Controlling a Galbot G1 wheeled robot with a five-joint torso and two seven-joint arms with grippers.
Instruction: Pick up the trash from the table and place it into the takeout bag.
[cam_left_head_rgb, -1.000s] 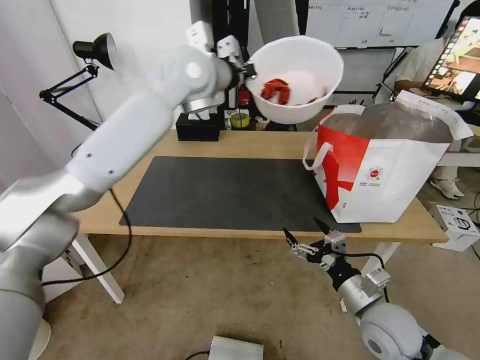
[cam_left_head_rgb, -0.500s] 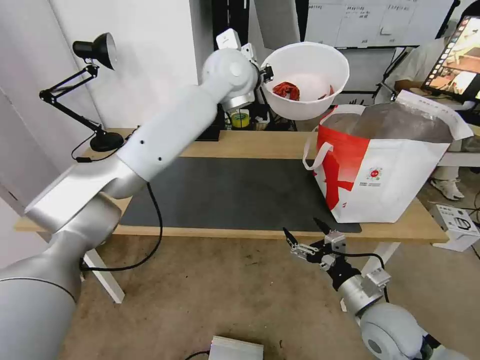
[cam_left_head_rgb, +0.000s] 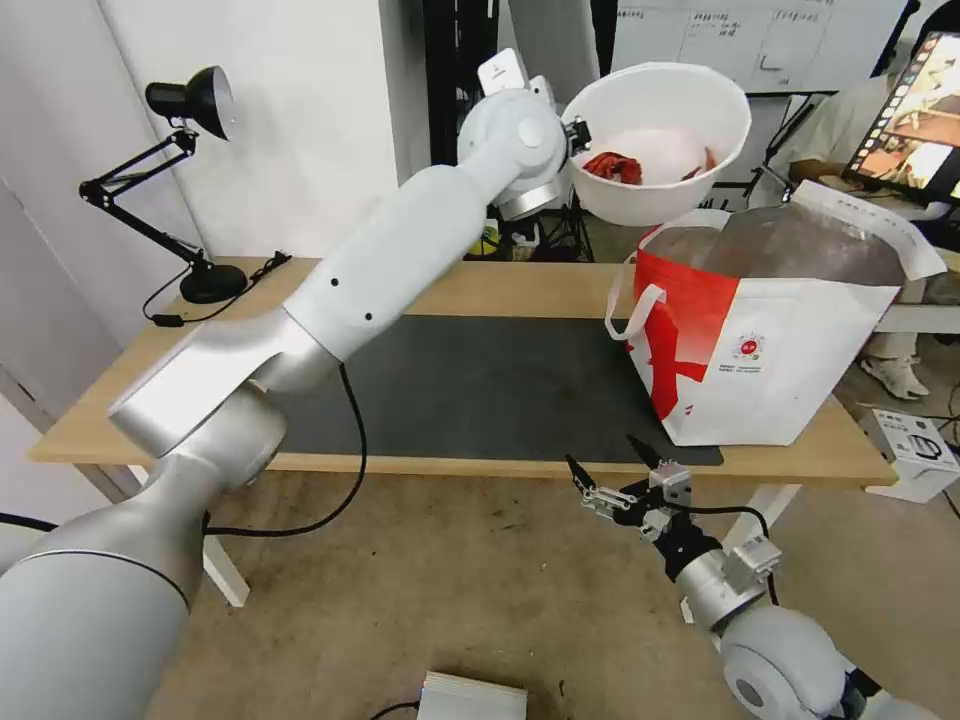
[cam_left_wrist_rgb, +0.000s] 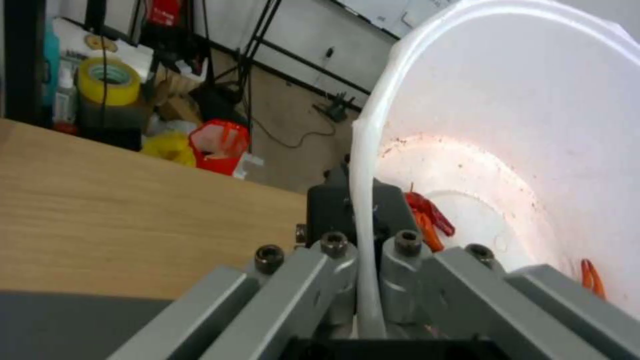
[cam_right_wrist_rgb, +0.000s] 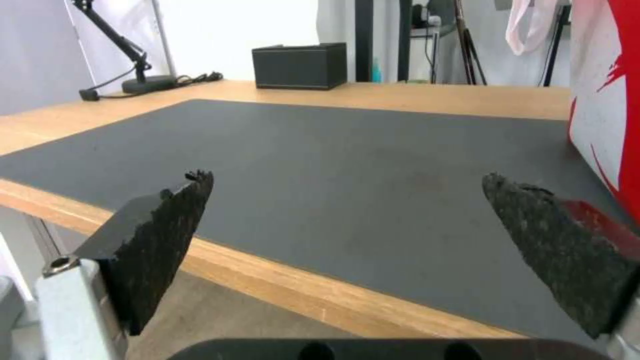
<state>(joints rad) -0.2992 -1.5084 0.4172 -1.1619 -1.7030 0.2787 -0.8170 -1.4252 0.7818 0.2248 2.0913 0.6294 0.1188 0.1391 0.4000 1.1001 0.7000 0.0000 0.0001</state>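
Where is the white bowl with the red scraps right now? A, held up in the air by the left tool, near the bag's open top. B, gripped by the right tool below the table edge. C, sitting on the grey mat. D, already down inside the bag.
A: the left tool pinches the bowl by its rim, above the bag.

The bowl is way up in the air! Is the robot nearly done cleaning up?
Nearly, it seems. The dark mat on the table has no trash lying on it. In hand: the left end effector pinches the rim of the white bowl with red scraps, held above the open takeout bag. Left: the bowl is not in the bag yet. The right end effector waits open just in front of the table's front edge.
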